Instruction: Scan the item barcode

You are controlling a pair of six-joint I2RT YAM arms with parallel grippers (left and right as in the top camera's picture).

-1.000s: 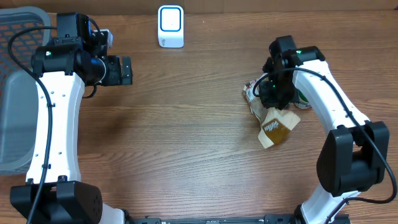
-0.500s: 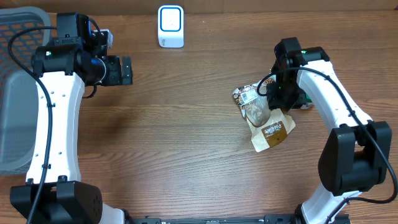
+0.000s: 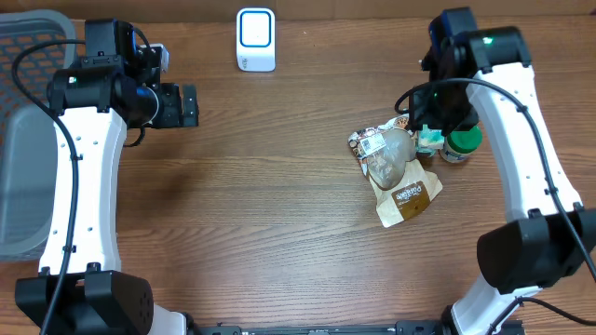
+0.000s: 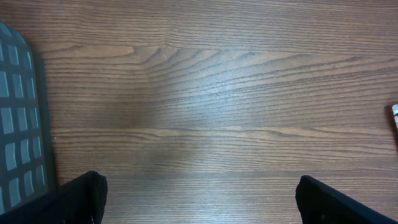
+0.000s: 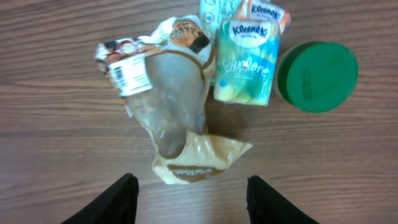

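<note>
The item, a clear and tan snack bag (image 3: 399,175), lies flat on the table, and its white barcode label (image 3: 372,144) faces up at its far left end. In the right wrist view the bag (image 5: 177,106) and label (image 5: 127,73) lie ahead of my right gripper (image 5: 194,190), which hangs open above the table with nothing between its fingers. From overhead, the right gripper (image 3: 436,113) sits just right of the bag's far end. The white scanner (image 3: 255,39) stands at the back centre. My left gripper (image 3: 190,105) is wide open over bare wood (image 4: 202,199).
A Kleenex tissue pack (image 5: 245,62) and a green-lidded jar (image 5: 317,76) sit right beside the bag; the jar (image 3: 462,144) also shows from overhead. A grey mesh basket (image 3: 23,140) fills the left edge, and its wall (image 4: 18,124) shows in the left wrist view.
My right gripper opened, let go of the snack bag and drew back and up to the right. The bag slid left and now lies on the table. The left arm stayed still.
</note>
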